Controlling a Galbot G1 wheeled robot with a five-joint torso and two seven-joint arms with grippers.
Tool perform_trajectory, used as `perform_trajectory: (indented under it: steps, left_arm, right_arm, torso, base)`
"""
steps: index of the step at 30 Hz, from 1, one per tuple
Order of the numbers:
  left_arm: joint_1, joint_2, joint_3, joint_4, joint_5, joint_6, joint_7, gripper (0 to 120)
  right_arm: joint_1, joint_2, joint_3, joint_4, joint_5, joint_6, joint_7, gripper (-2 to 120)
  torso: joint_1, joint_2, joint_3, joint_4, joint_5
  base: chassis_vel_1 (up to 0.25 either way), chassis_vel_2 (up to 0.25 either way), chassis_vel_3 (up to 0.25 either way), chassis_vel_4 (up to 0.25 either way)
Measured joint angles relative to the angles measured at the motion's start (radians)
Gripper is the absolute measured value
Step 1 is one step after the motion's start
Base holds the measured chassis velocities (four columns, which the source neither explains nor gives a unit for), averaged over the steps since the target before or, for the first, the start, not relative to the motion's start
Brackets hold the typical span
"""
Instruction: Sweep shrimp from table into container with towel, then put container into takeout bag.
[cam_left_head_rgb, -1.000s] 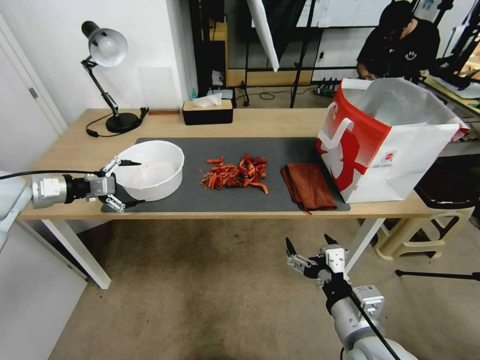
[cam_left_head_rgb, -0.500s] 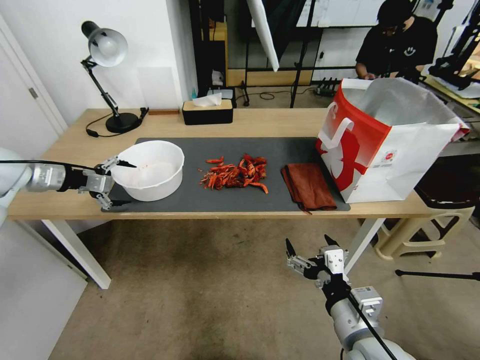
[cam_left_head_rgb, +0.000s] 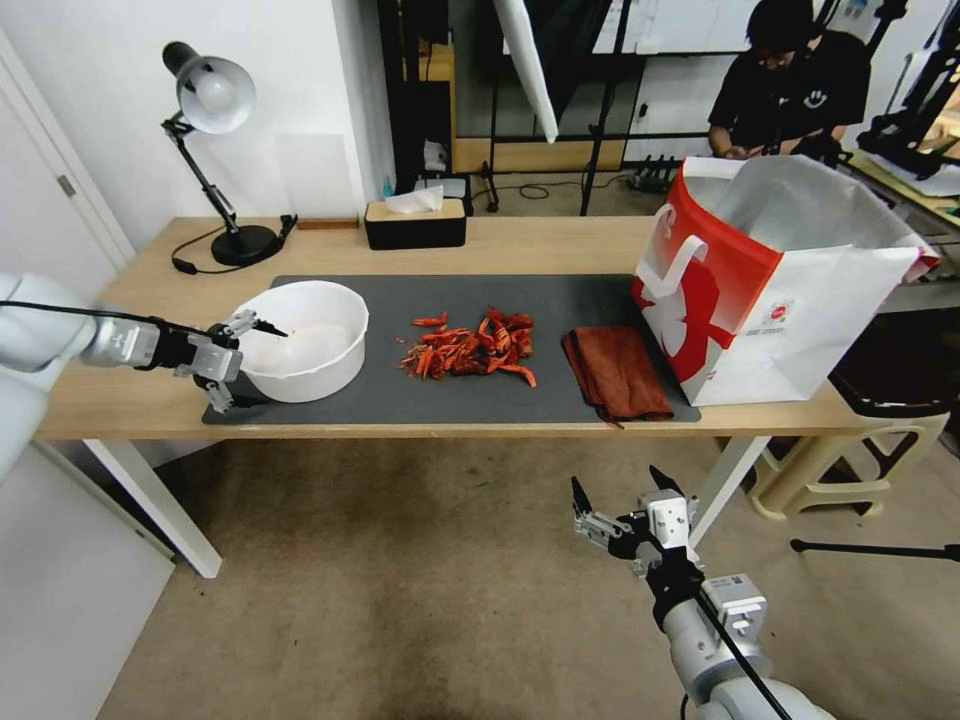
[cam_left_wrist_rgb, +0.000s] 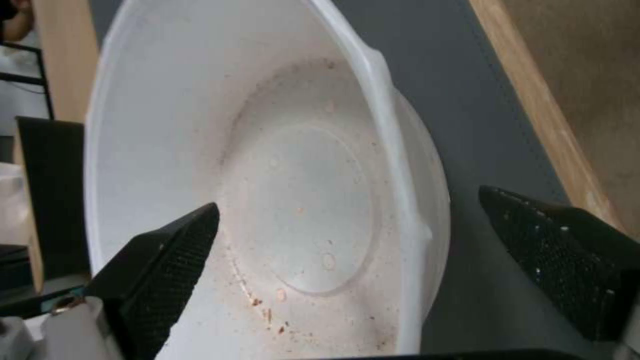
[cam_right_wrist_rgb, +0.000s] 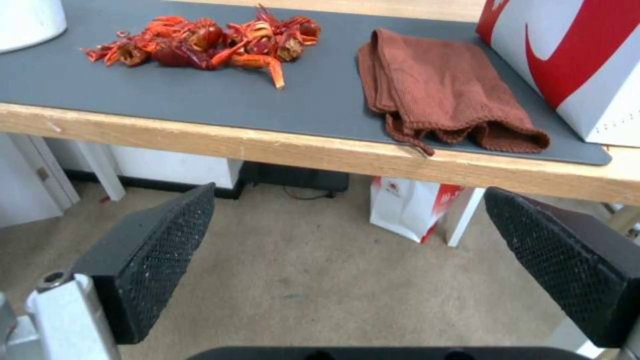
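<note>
Your left gripper (cam_left_head_rgb: 245, 365) straddles the container's (cam_left_head_rgb: 310, 345) rim on the table (cam_left_head_rgb: 520, 245), one finger (cam_left_wrist_rgb: 167, 260) inside, one outside, jaws wide, not gripping. Your right gripper (cam_left_head_rgb: 620, 490) hangs spread apart, empty, below the table edge.

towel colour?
Rust-brown towel, plain knit with no pattern, folded on the dark grey mat. Shows best in the right wrist view.

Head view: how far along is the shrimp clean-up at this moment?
Nothing is finished. The red-orange shrimp lie piled on the dark grey mat, the rust-brown towel sits untouched, and the round white plastic bowl holds only crumbs. In hand: the left gripper, fingers open, straddles the bowl's rim. The right gripper waits below the table edge. Sweeping and loading the red-and-white paper bag remain.
</note>
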Motion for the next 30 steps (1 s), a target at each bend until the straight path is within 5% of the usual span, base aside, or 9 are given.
perform_trajectory:
  steps: [25, 30]
  left_arm:
    - [0.0, -0.015, 0.027, -0.024, 0.041, -0.022, 0.09, 4]
    - [0.022, -0.003, 0.006, -0.045, 0.035, -0.022, 0.09, 0]
  right_arm:
    - [-0.011, -0.008, 0.006, 0.004, -0.003, 0.009, 0.006, 100]
    - [-0.012, -0.009, 0.005, 0.006, -0.003, 0.009, 0.006, 100]
  torso:
    - [0.0, 0.0, 0.0, 0.0001, -0.0001]
    - [0.0, 0.0, 0.0, 0.0001, -0.0001]
  base:
    - [0.0, 0.0, 0.0, 0.0]
    - [0.0, 0.0, 0.0, 0.0]
